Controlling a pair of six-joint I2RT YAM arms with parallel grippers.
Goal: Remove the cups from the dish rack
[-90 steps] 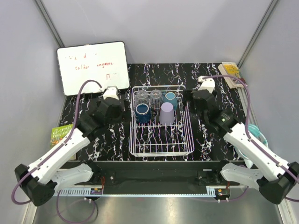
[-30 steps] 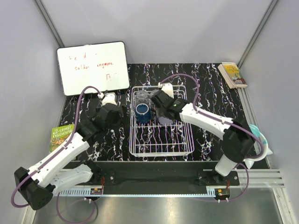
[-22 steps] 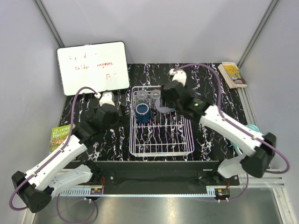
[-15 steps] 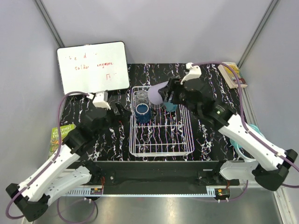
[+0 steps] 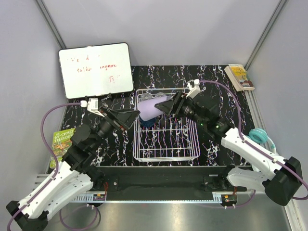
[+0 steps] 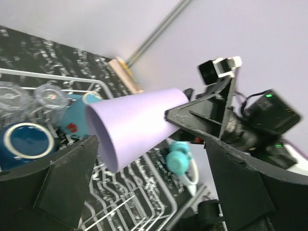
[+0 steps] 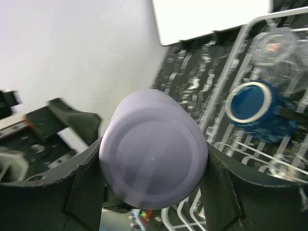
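Right gripper (image 5: 162,107) is clamped on the narrow base end of the lavender tumbler (image 5: 147,108), holding it sideways in the air over the dish rack's (image 5: 166,159) far-left corner, mouth toward my left gripper (image 5: 130,118), jaws wide apart just beside the rim. Reads as a handover: close left on the mid-body, not the thin rim, confirm hold, then release right. Smooth tapered plastic, probably slippery. Dark blue mug (image 6: 24,142), teal mug (image 6: 74,115) and clear faceted glasses (image 6: 50,96) sit at the rack's far edge.
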